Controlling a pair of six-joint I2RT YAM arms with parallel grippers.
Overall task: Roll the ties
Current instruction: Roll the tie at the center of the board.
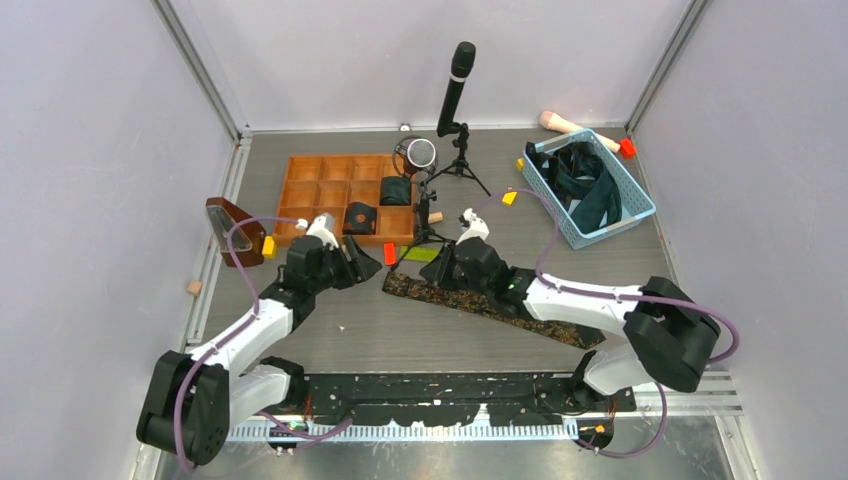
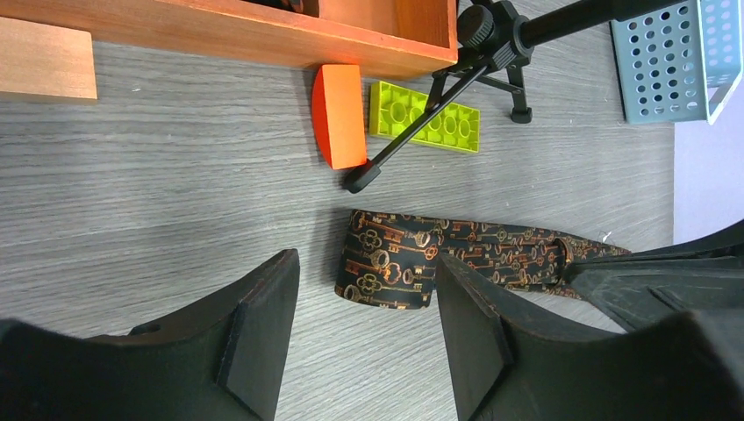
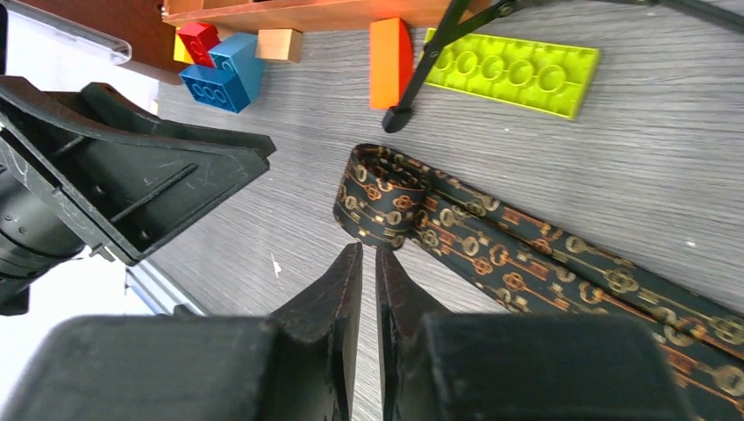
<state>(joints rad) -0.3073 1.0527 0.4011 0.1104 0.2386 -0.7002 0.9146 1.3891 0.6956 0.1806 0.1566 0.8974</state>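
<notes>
- One key-patterned tie lay slantwise across the grey desk in front of both arms, and its rolled end was turned over into a small first coil at the left.
- Just beyond that coil lay an orange block and a lime brick, with a tripod leg crossing between them.
- The left tool was released, with its jaws spread wide. It held nothing and sat near the coil on its left side.
- The right tool was almost clenched, with only a slit between its fingers. Its tips were at the coil's near edge, and they had not nipped the cloth.
- Two dark rolls sat in separate compartments of the wooden tray, behind the left tool.
- More loose ties, dark and teal, were heaped in the blue basket at the far right.
</notes>
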